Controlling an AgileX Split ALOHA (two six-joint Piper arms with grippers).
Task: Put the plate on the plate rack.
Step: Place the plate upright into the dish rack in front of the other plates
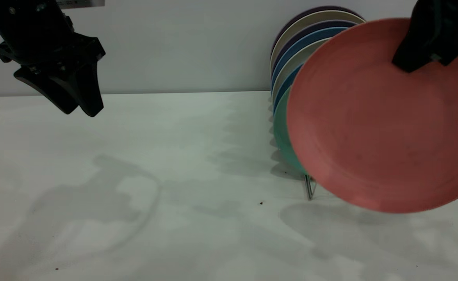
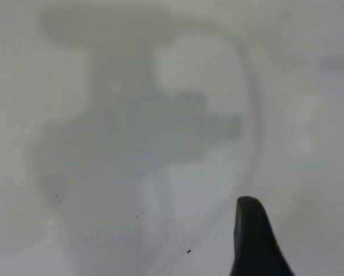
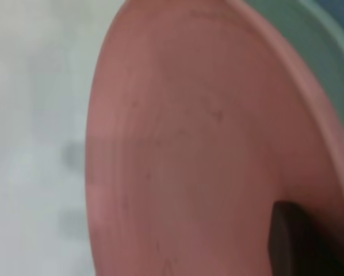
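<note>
Right gripper [image 1: 416, 64]: I see it at the upper rim of the plate, its jaws pinching that rim; one dark finger lies across the plate's face in the exterior view, and the right wrist view shows a finger [image 3: 298, 241] against the same pink face.
Plate [image 1: 381, 117]: salmon-pink, round, held up off the surface and tilted, its face turned toward the exterior camera. It hangs at the near end of the plate rack, just in front of the teal-green plate, overlapping it. I cannot tell whether the two plates touch. Its lower edge is clear of the surface, with a shadow under it.
Plate rack [image 1: 309, 187]: only a short piece of silver wire shows, standing on the surface below the teal-green plate and beside the pink plate's lower edge. I cannot tell whether the pink plate touches the wire.
Racked plates: teal-green plate [image 1: 281, 132] nearest the held plate; behind it a row of blue plates [image 1: 291, 54] and cream ones, with a dark one at the far end, all upright on edge.
Left gripper [image 1: 76, 93]: hangs above the surface, well apart from the rack on the side away from the right gripper, holding nothing; the jaws are well open.
Surface [image 1: 174, 164]: white, with arm shadows and a few dark specks.
</note>
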